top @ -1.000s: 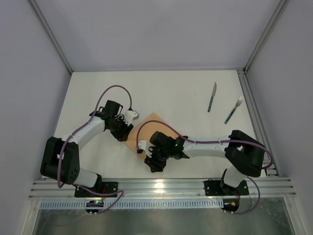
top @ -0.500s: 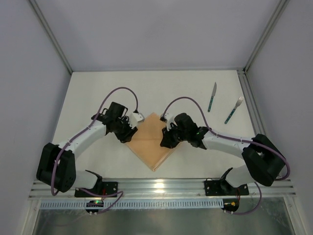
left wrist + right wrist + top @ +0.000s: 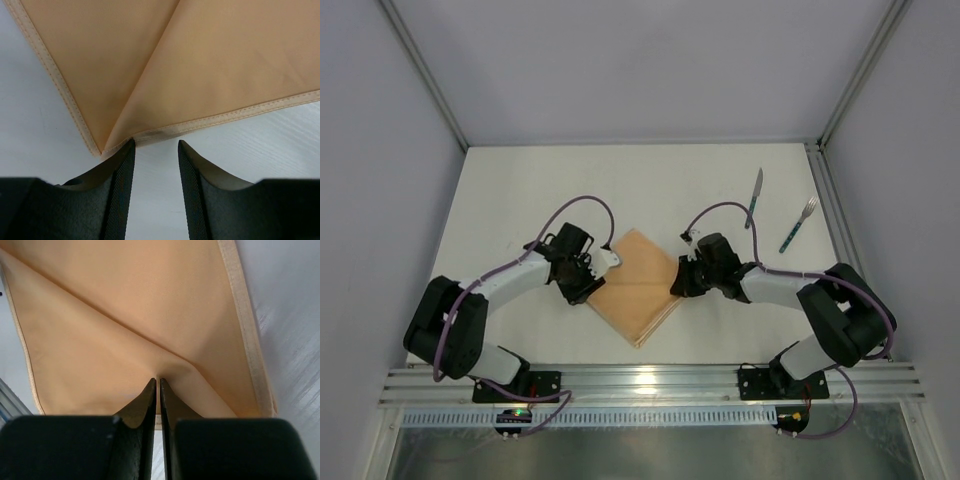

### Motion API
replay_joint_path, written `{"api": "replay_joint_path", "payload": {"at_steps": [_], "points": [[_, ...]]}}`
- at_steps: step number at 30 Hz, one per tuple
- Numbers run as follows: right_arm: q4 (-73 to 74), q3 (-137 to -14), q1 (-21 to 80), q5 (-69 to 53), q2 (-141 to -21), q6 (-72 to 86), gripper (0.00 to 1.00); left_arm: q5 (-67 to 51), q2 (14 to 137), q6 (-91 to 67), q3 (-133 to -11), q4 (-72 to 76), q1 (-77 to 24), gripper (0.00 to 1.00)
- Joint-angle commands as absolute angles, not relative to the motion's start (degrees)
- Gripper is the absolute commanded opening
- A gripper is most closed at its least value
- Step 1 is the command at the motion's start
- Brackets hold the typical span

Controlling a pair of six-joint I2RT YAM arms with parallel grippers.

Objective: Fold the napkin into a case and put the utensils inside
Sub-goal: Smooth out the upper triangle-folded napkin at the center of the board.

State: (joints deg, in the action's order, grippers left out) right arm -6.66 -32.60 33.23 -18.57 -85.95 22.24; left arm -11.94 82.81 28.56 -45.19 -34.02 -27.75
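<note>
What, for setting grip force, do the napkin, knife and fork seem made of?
The napkin looks like thin woven cloth, matte peach, with a fine weave and a stitched hem. The knife and fork have teal handles, perhaps plastic, and silvery ends, likely metal; they are too small to be sure.

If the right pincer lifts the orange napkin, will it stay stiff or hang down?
Probably it hangs: the napkin puckers into a ridge where the right pincer pinches it. It looks thin, so it is likely light.
</note>
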Motion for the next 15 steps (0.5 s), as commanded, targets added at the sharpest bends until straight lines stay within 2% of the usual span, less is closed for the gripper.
{"api": "replay_joint_path", "payload": {"at_steps": [1, 6, 8, 12, 15], "points": [[-9.4, -31.64, 32.17, -16.08, -87.36, 23.47, 0.1, -10.2, 83.93, 29.71, -44.47, -31.38, -27.86, 0.42], [-9.58, -31.99, 32.08, -16.61, -87.28, 23.82, 0.1, -12.3, 82.97, 30.14, -45.0, -32.07, -28.47, 0.41], [-9.23, -32.34, 32.08, -16.96, -87.1, 23.82, 0.1, -14.93, 79.13, 32.07, -45.61, -33.57, -29.87, 0.41], [-9.05, -33.22, 32.17, -17.23, -87.71, 23.82, 0.1, -20.98, 69.63, 35.06, -47.46, -38.3, -34.53, 0.46], [-9.93, -33.31, 32.08, -17.31, -88.33, 24.26, 0.1, -22.15, 69.52, 34.02, -51.23, -41.3, -38.92, 0.53]]}}
